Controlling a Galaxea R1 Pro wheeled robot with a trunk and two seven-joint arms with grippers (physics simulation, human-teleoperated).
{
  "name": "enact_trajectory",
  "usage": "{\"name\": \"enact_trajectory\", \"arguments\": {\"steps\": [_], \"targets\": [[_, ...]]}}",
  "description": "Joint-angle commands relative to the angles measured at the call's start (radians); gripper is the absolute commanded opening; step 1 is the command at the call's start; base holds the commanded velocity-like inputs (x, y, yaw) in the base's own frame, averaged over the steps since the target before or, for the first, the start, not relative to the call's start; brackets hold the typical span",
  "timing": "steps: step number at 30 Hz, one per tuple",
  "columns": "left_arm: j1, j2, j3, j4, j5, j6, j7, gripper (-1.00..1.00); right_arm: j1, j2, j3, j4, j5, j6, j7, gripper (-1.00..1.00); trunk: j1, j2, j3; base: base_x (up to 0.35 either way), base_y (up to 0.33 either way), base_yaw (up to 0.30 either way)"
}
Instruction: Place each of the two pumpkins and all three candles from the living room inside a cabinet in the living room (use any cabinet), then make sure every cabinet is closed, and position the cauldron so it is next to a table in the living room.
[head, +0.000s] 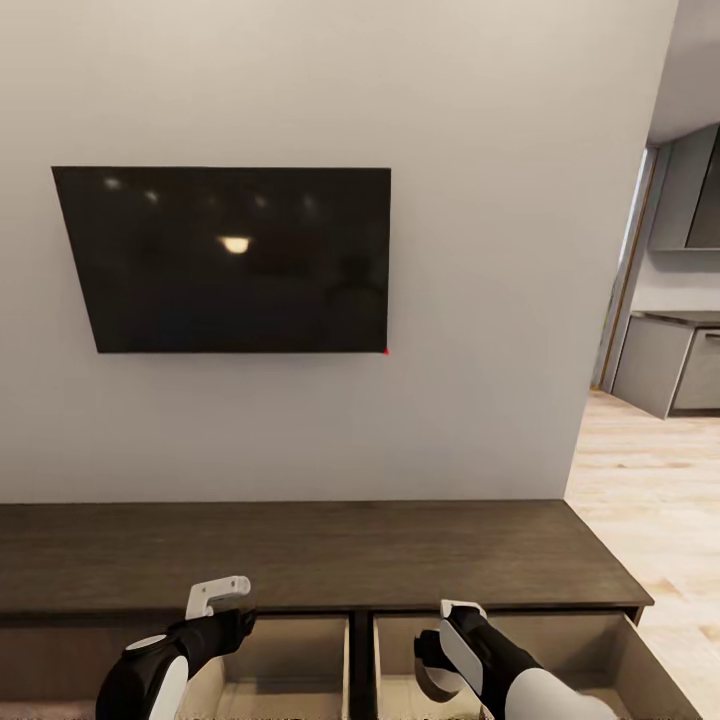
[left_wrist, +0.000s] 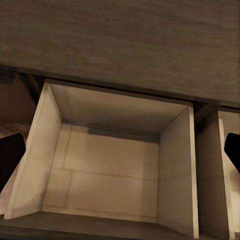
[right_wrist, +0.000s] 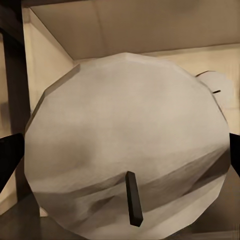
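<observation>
- The cabinet (head: 300, 555) runs along the wall under a dark TV (head: 230, 258), and two of its drawers stand pulled out.
- The left gripper (head: 222, 592) hangs over the left drawer (head: 300, 650), its black fingers (head: 215, 590) apart and holding nothing.
- In the left wrist view that drawer (left_wrist: 115, 160) shows a bare beige floor and walls, with the dark fingertips (left_wrist: 10, 155) spread wide at both edges.
- The right gripper (head: 450, 650) reaches down into the right drawer (head: 570, 650).
- In the right wrist view a white candle (right_wrist: 127, 155) with a dark wick (right_wrist: 133, 198) sits between the fingertips (right_wrist: 10, 155), which are spread wide; the gripper is open over it.
- Behind it, a second candle (right_wrist: 217, 90) lies on the floor of the drawer (right_wrist: 125, 30), near the back wall.
- At the right of the head view, a wood floor (head: 650, 480) leads to grey kitchen units (head: 665, 365).
</observation>
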Motion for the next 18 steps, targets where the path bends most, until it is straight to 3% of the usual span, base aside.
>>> {"name": "enact_trajectory", "arguments": {"steps": [1,18], "targets": [[-0.001,-0.001,0.001,-0.001,0.011,0.004,0.008,1.0,-0.001,-0.001,0.008,-0.003,-0.01,0.003,-0.008,-1.0,0.004,-0.008,-0.004,0.0,0.0,0.0],[-0.001,0.0,0.001,0.0,0.011,0.002,0.008,1.0,-0.001,-0.002,0.008,-0.004,-0.01,0.003,-0.008,-1.0,0.069,-0.127,-0.058,0.0,0.0,0.0]]}}
